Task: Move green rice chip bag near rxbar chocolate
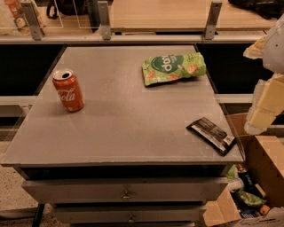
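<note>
In the camera view, a grey, flat-topped bench [124, 128] fills the middle of the scene, with two drawer fronts [126, 190] below its near edge. Behind it, metal brackets [104, 20] hold clear panels in front of a pale wooden counter [159, 13]. At the lower right, an open cardboard box [266, 155] holds assorted packets. A red Coca-Cola can [68, 90] stands upright on the bench's left side. The green rice chip bag [174, 68] lies flat near the far right corner. The rxbar chocolate [212, 135] lies at an angle near the front right corner, well apart from the bag. The pincer [262, 108] hangs off the bench's right edge, above the box, touching neither item. It is level with the gap between bag and bar. It is fully open.
</note>
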### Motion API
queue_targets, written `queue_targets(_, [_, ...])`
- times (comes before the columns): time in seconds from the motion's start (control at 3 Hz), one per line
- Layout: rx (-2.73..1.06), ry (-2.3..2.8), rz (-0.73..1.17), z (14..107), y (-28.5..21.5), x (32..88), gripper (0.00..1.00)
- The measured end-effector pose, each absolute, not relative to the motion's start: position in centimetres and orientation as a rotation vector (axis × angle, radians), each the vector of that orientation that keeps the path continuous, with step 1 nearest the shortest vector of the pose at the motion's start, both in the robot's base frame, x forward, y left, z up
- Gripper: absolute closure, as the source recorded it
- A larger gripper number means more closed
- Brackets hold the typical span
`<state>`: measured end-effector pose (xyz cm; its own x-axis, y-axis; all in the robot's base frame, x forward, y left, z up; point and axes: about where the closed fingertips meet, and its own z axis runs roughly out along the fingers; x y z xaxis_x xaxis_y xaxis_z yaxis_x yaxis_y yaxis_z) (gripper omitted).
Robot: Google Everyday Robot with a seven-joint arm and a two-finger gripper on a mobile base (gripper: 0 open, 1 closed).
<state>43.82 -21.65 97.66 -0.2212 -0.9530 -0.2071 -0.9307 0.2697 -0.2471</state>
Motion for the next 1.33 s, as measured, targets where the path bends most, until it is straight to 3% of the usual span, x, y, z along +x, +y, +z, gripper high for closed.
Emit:
queue_targets(0.67, [-1.715,2.222,-0.159,97.9,-21.6,44.0,0.0])
queue_targets(1.33, [-1.716,2.059,-0.472,97.3,-22.4,47.6,0.0])
